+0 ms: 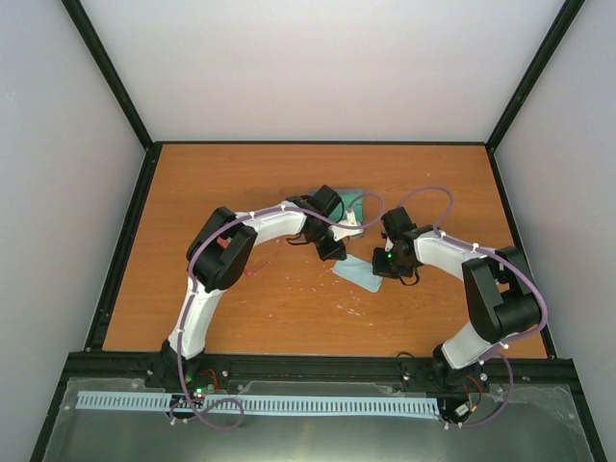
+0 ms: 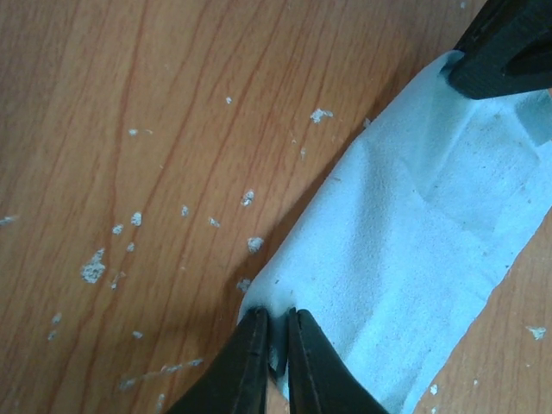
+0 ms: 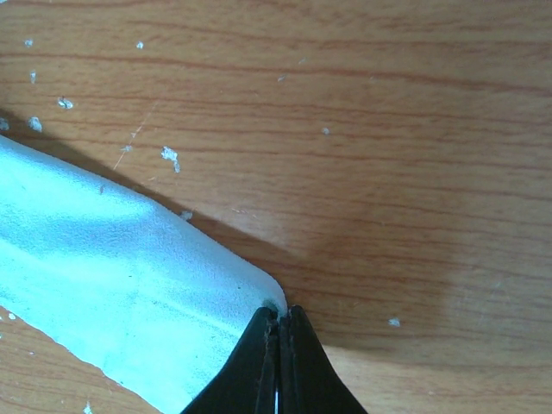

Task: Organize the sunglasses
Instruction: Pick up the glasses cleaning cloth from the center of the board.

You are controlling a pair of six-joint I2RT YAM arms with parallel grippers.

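Fingers of left gripper (image 2: 277,354) nearly together, nipping the pale blue cloth (image 2: 414,250) by its edge; those of right gripper (image 3: 278,341) pressed shut on another corner. Faint red sunglasses (image 1: 254,272) on the table (image 1: 192,188), well left of the left fingers, beside that arm's elbow.

Two white-and-black arms strung with purple cable (image 1: 428,190).
Left arm (image 1: 195,310) and right arm (image 1: 445,253) show white links, bulky black joints and a green light (image 1: 389,257); left gripper (image 2: 276,316) and right gripper (image 3: 281,312) have tapered black fingers (image 2: 248,366).
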